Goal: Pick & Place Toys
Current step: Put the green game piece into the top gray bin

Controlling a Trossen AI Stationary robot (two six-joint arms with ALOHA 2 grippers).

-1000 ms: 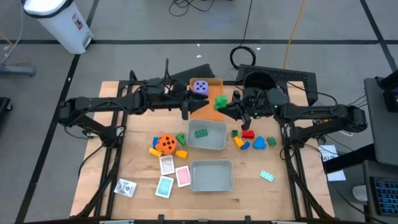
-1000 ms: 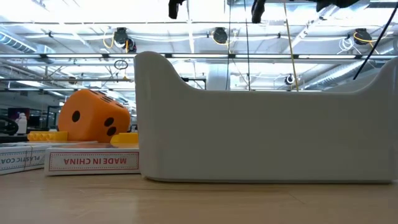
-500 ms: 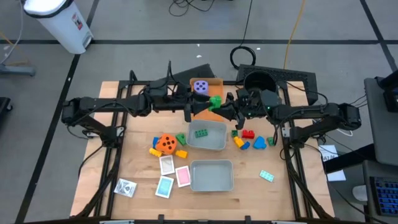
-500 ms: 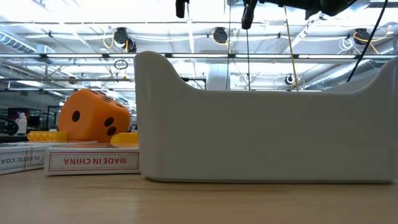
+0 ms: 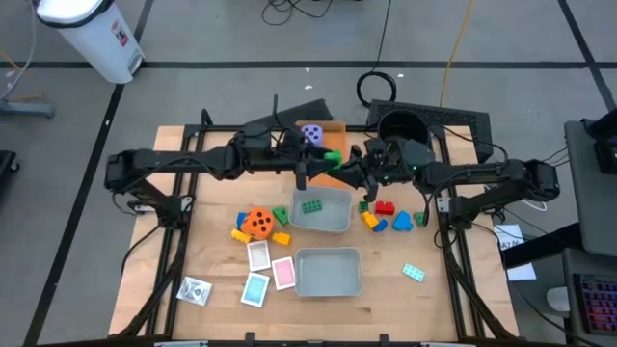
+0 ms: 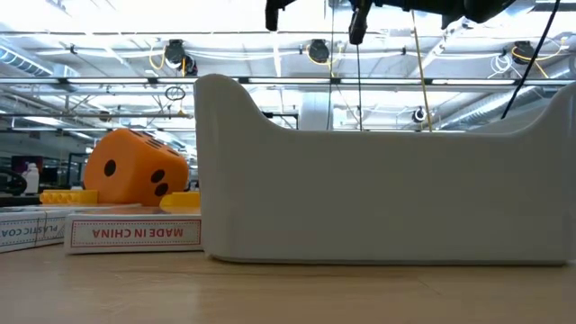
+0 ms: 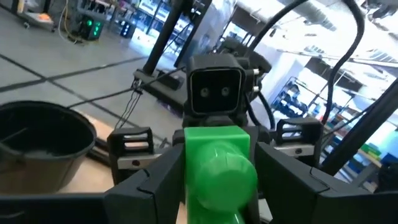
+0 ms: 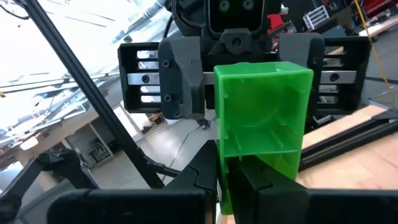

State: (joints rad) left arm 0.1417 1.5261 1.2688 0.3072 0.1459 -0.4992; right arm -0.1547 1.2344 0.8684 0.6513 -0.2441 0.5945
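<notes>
Closing in from its earlier position, the left tool (image 5: 307,172), fingers apart, meets the right tool (image 5: 345,166), clamped on a green plastic brick (image 5: 334,156) above the counter (image 5: 212,289); transfer succeeds if left grips before right releases.

A light wooden table (image 5: 198,255) is carrying everything. Two grey trays are sitting on it: one (image 5: 321,210) near the middle, another (image 5: 328,272) toward the near edge. A flat orange tray (image 5: 323,172) is lying at the far edge. Left of the middle tray, an orange die (image 5: 257,223) is resting beside yellow bricks (image 5: 281,237) and a green brick (image 5: 281,215). Three cards (image 5: 268,272) are lying just left of the near tray, with a small white packet (image 5: 195,290) farther left. Right of the middle tray, red, yellow and blue bricks (image 5: 386,215) are clustering; a teal brick (image 5: 414,273) is lying apart, nearer the front.
</notes>
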